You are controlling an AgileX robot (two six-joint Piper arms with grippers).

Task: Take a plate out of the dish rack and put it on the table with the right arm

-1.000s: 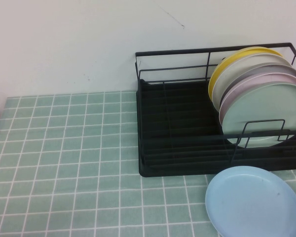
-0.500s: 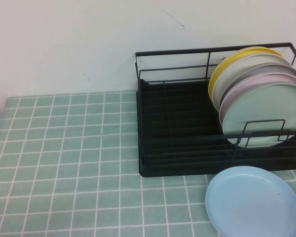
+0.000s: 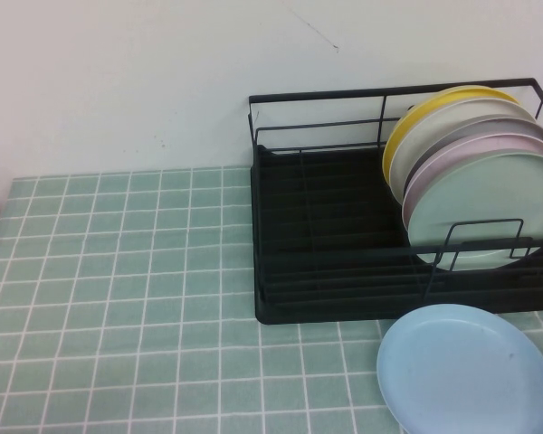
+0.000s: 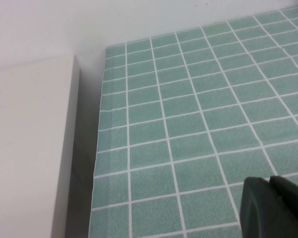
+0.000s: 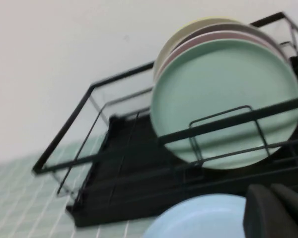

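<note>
The pale mint-green plate [image 3: 484,210] stands upright at the front of a row of plates in the black wire dish rack [image 3: 335,235]; it also shows in the right wrist view [image 5: 223,99]. The table [image 3: 118,298] has a pale green tile-pattern cloth. Neither arm shows in the high view. My right gripper [image 5: 275,210] is shut and empty, high over the near side of a light blue plate [image 5: 198,218], short of the rack [image 5: 114,163]. My left gripper [image 4: 273,208] is shut and empty above the cloth [image 4: 188,124] near the table's left edge.
A light blue plate [image 3: 466,371] lies flat on the table in front of the rack. Behind the mint plate stand pink [image 3: 452,158], white and yellow [image 3: 425,113] plates. A white wall runs behind; a white block [image 4: 30,148] sits beside the table's left edge.
</note>
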